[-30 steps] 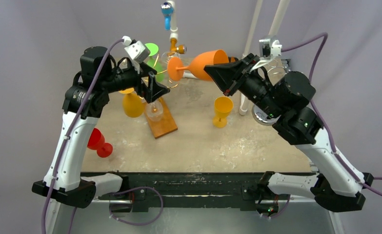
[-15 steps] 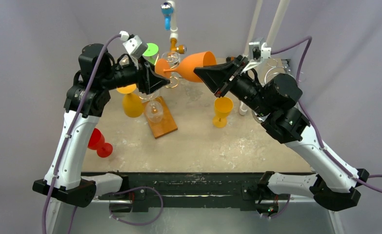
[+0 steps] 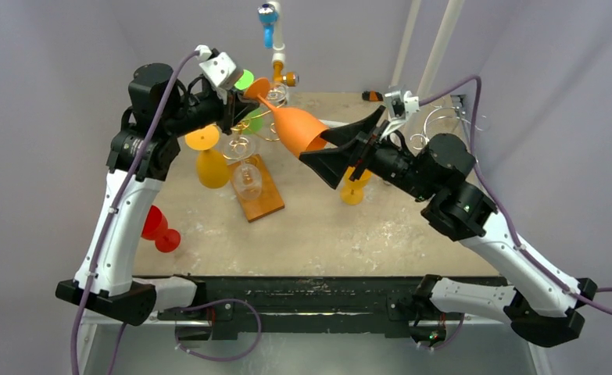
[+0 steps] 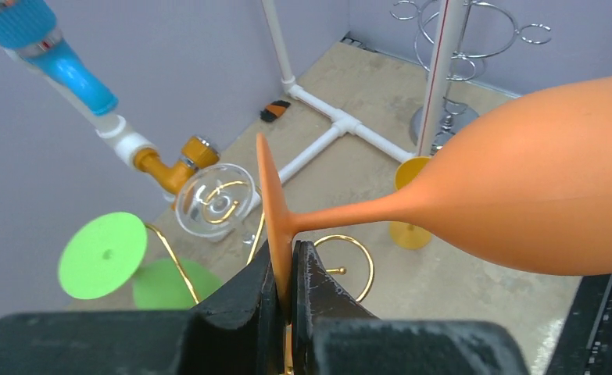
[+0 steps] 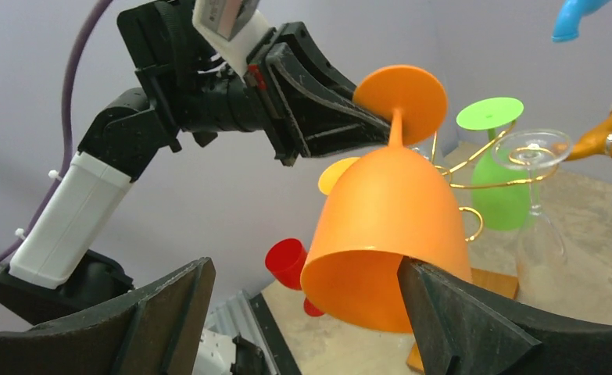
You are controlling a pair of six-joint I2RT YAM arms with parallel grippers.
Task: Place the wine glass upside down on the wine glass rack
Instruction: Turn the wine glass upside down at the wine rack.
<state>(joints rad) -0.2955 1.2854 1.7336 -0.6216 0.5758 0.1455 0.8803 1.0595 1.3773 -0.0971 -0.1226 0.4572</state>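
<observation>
An orange wine glass (image 3: 298,131) hangs in the air over the table, tilted with its bowl low and to the right. My left gripper (image 3: 249,92) is shut on the edge of its round foot (image 4: 275,207), with the jaws pressed flat against both faces of it. My right gripper (image 3: 312,148) stands open around the bowl's rim (image 5: 365,297); one finger (image 5: 443,312) is next to the rim and the other stands well clear. The gold wire wine glass rack (image 3: 259,195) on its wooden base stands below, with a green glass (image 4: 103,254) and a clear glass (image 4: 212,199) hanging upside down on it.
One yellow glass stands on the table, another hangs upside down on the gold rack, and a red glass (image 3: 158,229) stands at the left. A silver wire rack (image 3: 443,125) stands at the back right. White pipes carrying a blue tap (image 3: 269,19) rise at the back.
My left gripper has closed on the glass's foot and my right gripper has opened off the bowl. The glass swung from level to bowl-down and moved left and nearer.
</observation>
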